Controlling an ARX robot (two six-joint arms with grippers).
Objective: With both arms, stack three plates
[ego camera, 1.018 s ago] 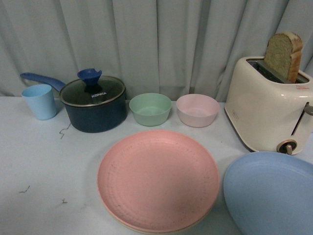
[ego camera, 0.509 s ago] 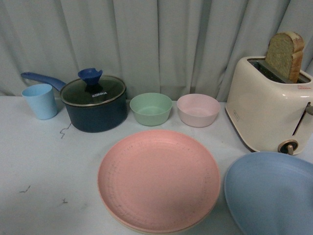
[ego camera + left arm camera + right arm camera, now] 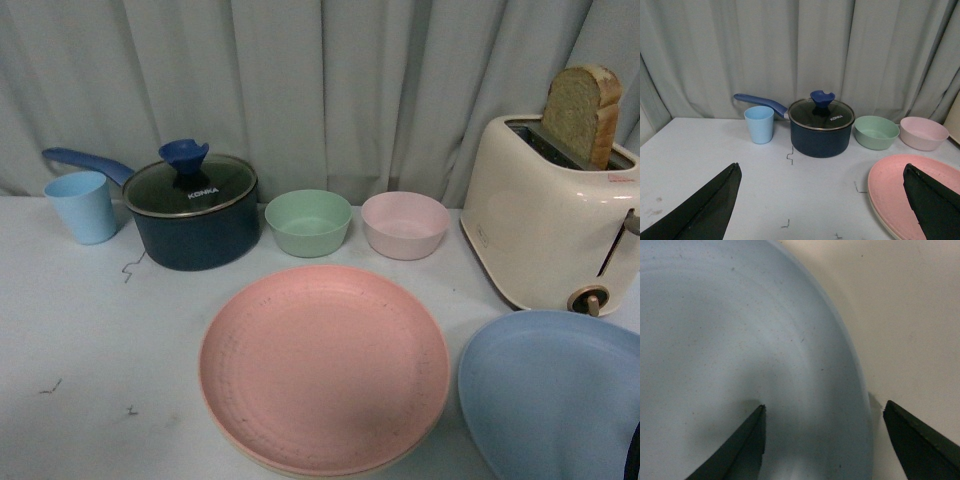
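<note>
Behind: cream toaster (image 3: 545,225), navy lidded saucepan (image 3: 195,220), green bowl (image 3: 308,222), pink bowl (image 3: 404,225). Matte light blue round plate (image 3: 550,395), front right beside toaster; my right gripper (image 3: 824,440), jaws apart, astride its rim. Matte pink round plate (image 3: 323,365), centre, atop beige plate (image 3: 255,461). My left gripper (image 3: 817,210), jaws apart, empty.

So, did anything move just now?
A dark bit, likely the right claw, has edged into the front view's bottom right corner beside the round light blue plate. The round pink plate and everything behind it stayed put.
</note>
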